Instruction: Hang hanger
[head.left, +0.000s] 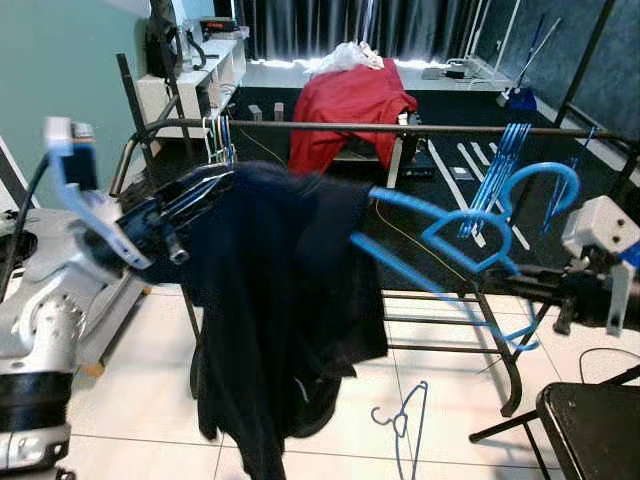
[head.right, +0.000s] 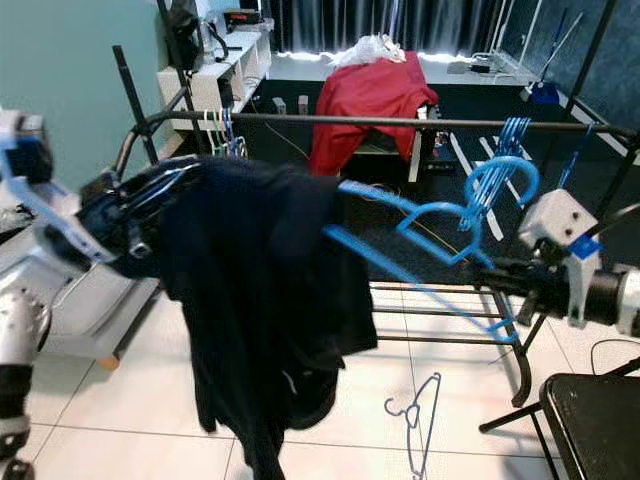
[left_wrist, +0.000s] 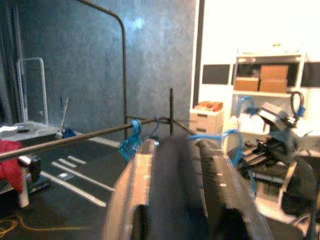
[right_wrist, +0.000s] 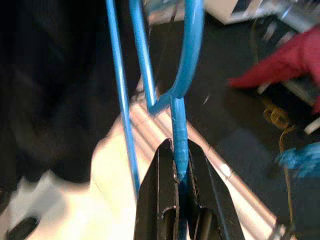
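My right gripper (head.left: 528, 287) is shut on one shoulder of a blue plastic hanger (head.left: 450, 238), its black fingertips (right_wrist: 165, 165) pinching the blue bar (right_wrist: 180, 145). The hanger lies tilted, with one arm pushed into a dark garment (head.left: 285, 300) and its hook (head.left: 545, 180) just below the black rack rail (head.left: 400, 127). My left gripper (head.left: 185, 215) is shut on the garment's upper edge, and dark cloth (left_wrist: 172, 190) sits between its fingers (left_wrist: 127, 200). The garment hangs down toward the floor.
Several blue hangers (head.left: 503, 165) hang on the rail to the right, and a few pale ones (head.left: 218, 140) to the left. A loose hanger (head.left: 405, 420) lies on the tiled floor. A red cloth (head.left: 345, 105) is draped behind the rack. A black seat (head.left: 590, 425) stands at lower right.
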